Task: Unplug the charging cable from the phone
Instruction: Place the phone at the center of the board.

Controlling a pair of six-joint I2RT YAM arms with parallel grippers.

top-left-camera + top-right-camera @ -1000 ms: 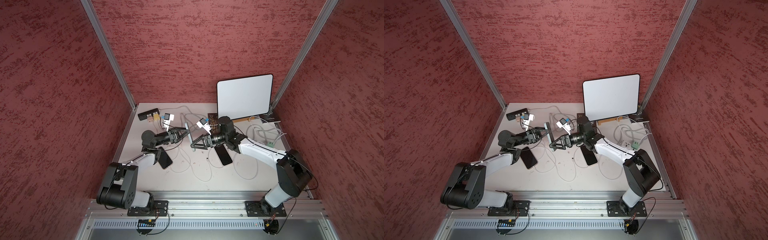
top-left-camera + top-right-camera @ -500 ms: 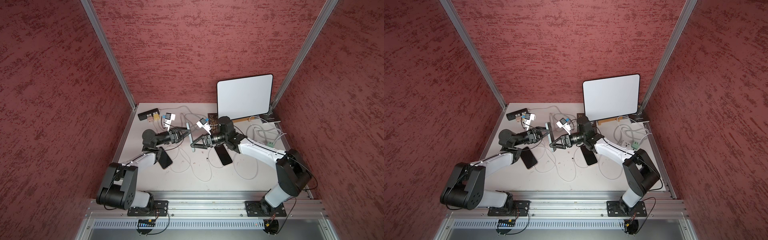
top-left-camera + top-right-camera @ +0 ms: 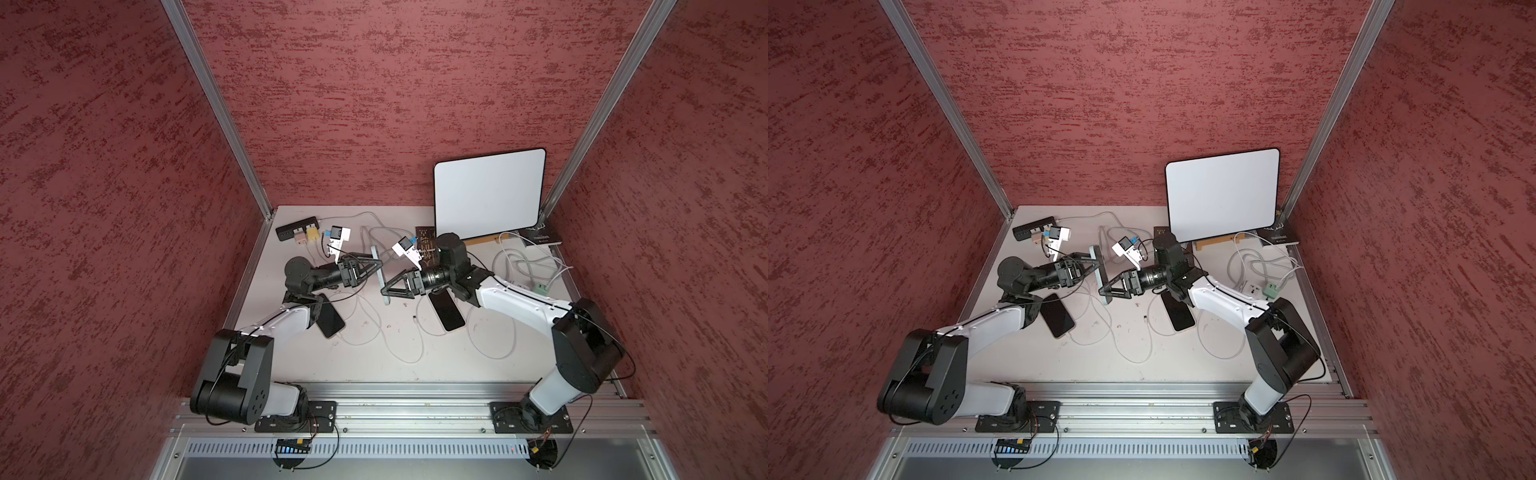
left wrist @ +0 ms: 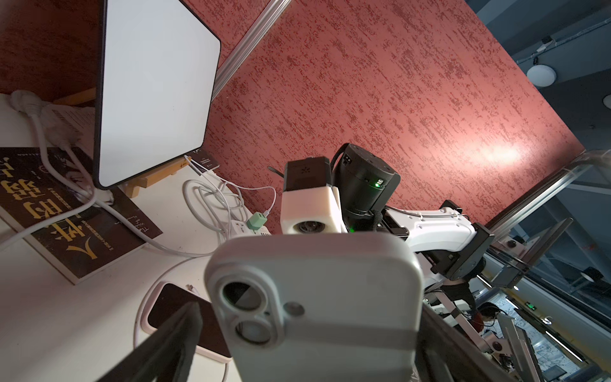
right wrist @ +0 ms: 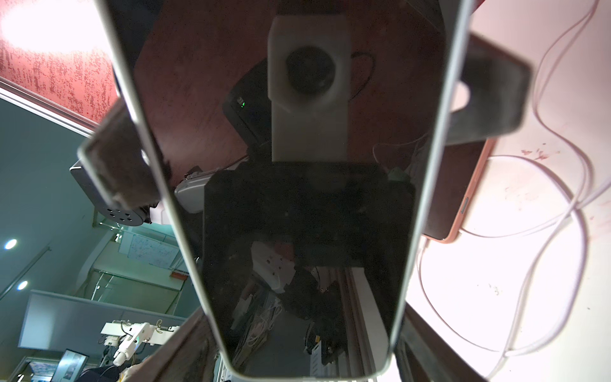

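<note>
The phone (image 3: 377, 258) is held up on edge to the left of the white board (image 3: 489, 193) and nearer the arm bases than the board, where the 2 arms meet. Both top views show only its thin side. Its dark screen faces the right arm and its pale back, with 2 lenses, faces the left arm.

The right gripper (image 3: 388, 291) is clamped on the phone at the end farther from the board, 1 finger on each long edge. The left gripper (image 3: 375, 268) is spread wide, its 2 fingers (image 4: 172, 340) straddling the phone. From the right wrist, 1 of them stands clear of the phone's edge. The other sits at the opposite edge, and I cannot tell whether it touches.

Against the top views from 1 second and 0.5 seconds ago, both arms, the phone and the things on the table (image 3: 316, 365) lie in the same places. The fingers are too small there to show any change in spread.

White cables (image 5: 573, 211) loop over the table in front of the board. A loose plug (image 3: 415, 319) lies beside a second phone (image 3: 446, 309), flat and screen up, in front of the board's left edge. A third phone (image 3: 330, 321) lies flat farther left of the board. Whether a charging cable sits in the held phone's port I cannot tell.
</note>
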